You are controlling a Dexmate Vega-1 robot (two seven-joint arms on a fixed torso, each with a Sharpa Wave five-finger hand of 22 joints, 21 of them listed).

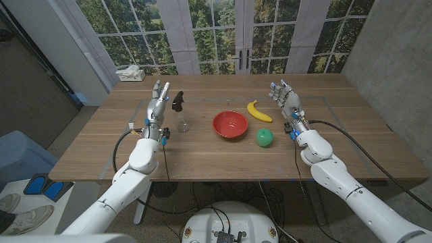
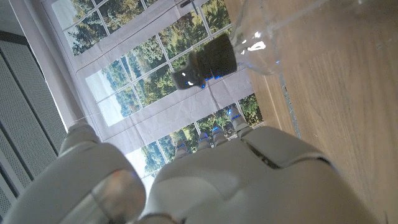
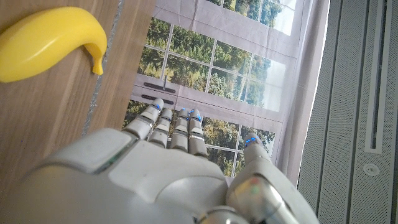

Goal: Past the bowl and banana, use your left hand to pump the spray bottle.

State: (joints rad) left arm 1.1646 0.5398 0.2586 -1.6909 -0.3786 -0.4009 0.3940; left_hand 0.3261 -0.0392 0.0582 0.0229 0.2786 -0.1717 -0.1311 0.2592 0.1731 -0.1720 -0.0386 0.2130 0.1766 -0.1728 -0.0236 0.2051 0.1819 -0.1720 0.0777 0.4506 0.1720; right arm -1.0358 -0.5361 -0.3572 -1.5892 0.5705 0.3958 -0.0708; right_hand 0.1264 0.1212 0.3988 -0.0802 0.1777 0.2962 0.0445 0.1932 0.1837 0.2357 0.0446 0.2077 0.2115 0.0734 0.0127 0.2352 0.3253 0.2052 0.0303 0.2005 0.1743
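A clear spray bottle (image 1: pixel 181 116) with a black pump head (image 1: pixel 177 100) stands upright on the wooden table (image 1: pixel 223 152), left of a red bowl (image 1: pixel 230 124). My left hand (image 1: pixel 158 102) stands just to the bottle's left, fingers apart and extended, holding nothing. In the left wrist view the black pump head (image 2: pixel 207 62) and clear bottle (image 2: pixel 273 37) show past my left hand (image 2: pixel 205 180). A yellow banana (image 1: pixel 258 112) lies right of the bowl. My right hand (image 1: pixel 285 98) stands open beside the banana (image 3: pixel 50 43), its palm showing in the right wrist view (image 3: pixel 168 180).
A green ball (image 1: pixel 264 138) sits near the bowl's right front. A white tissue box (image 1: pixel 130 73) rests at the table's far left corner. Windows stand behind the far edge.
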